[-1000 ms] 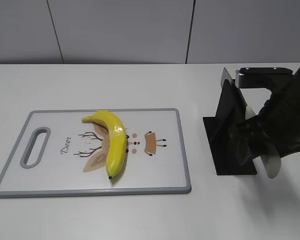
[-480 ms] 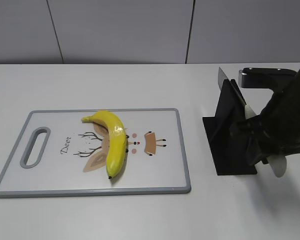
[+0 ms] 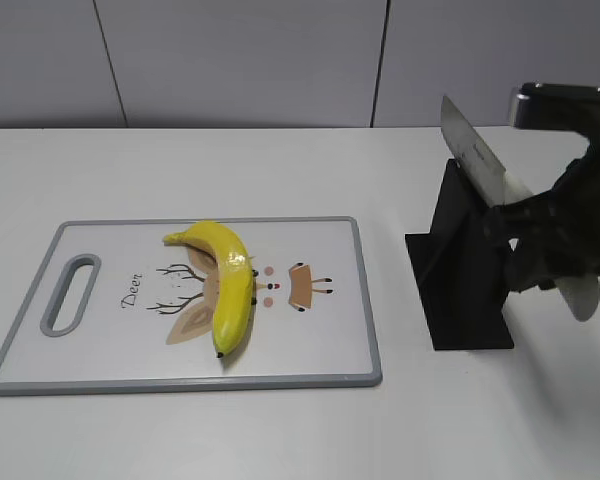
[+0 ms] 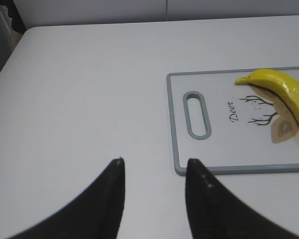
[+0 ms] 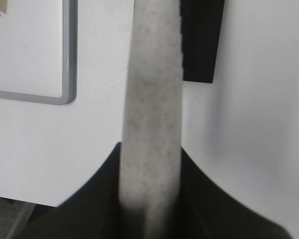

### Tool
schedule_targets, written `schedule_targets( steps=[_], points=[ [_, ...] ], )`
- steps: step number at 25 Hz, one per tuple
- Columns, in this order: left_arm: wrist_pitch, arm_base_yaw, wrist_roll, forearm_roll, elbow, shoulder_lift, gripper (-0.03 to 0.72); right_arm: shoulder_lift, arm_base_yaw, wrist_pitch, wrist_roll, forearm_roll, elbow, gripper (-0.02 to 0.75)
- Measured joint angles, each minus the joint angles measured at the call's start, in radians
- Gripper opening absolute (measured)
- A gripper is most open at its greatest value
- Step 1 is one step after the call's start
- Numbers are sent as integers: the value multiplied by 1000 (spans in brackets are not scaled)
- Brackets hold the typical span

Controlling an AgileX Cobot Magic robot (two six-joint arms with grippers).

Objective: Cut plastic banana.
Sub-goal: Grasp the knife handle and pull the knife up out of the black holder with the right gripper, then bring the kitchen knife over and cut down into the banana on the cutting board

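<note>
The plastic banana (image 3: 230, 285) is curved, glossy yellow, and lies on a white cutting board (image 3: 310, 340) with a grey rim; it also shows in the left wrist view (image 4: 284, 89). My right gripper (image 3: 525, 245) is shut on the pale handle (image 5: 152, 114) of a knife; its grey blade (image 3: 470, 150) points up and to the left above a black knife stand (image 3: 460, 280). My left gripper (image 4: 154, 167) is open and empty, over bare table left of the board's handle slot (image 4: 197, 114).
The black knife stand sits on the white table right of the board. A grey panelled wall runs along the back. The board's corner (image 5: 65, 74) and the stand's base (image 5: 202, 45) show in the right wrist view.
My right gripper has lifted the knife up and to the right, drawing the blade out of the black stand. The banana, board and left gripper have not moved.
</note>
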Motion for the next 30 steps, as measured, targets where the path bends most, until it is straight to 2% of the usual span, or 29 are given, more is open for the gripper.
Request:
schedule_targets(
  steps=[10,13,16,20,22,25,30],
  points=[
    [-17,0,0,2,-11,0,385,-215,2,-40,0,-54,0,169],
    [-47,0,0,3,-38,8,419,-233,2,-35,-28,-68,-7,169],
    [-60,0,4,3,-70,57,486,-234,2,-28,-148,-69,-43,168],
    [-108,0,61,3,-133,191,575,-191,2,47,-243,-124,-157,168],
    [-159,0,68,3,-175,272,590,-137,2,77,-293,-151,-226,168],
    [-206,-1,93,-4,-255,420,598,-46,2,102,-411,-124,-340,168],
    [-219,-1,311,-146,-402,683,599,124,2,179,-533,-61,-528,168]
  ],
)
